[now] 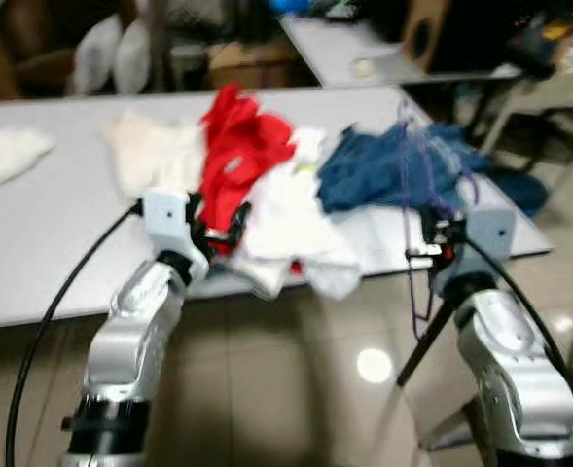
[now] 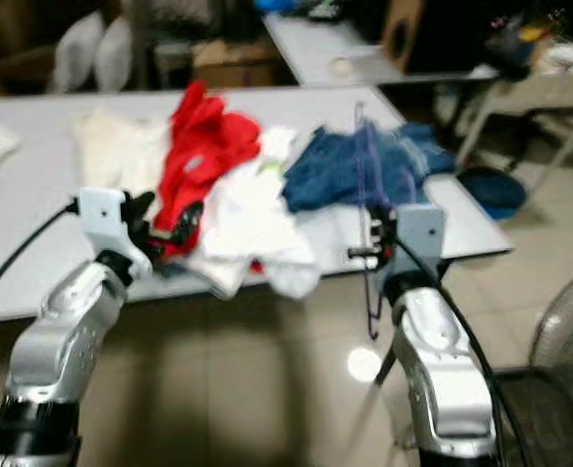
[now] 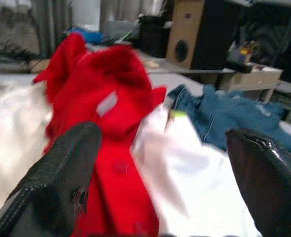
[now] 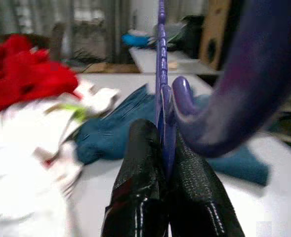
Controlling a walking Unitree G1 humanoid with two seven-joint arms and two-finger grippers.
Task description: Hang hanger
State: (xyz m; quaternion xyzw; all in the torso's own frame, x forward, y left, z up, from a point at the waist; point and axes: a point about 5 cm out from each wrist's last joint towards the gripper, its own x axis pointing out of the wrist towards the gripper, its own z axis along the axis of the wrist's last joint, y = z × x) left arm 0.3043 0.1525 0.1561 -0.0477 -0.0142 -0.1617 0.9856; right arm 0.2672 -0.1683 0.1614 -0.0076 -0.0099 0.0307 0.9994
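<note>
Right gripper: squeezed tight on the thin purple hanger, held up at the table's near edge.
Left gripper: fingers wide apart, holding nothing, by the red shirt.
Risk: the thin hanger could twist, slip out, or snag the blue clothes behind it.

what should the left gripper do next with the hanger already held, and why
Probably ease the left gripper forward onto the red garment and close. Its fingers are open right at the table edge with the red cloth straight ahead, while the right gripper is shut on the purple hanger, upright and bare. A garment seems needed before anything can be hung.
</note>
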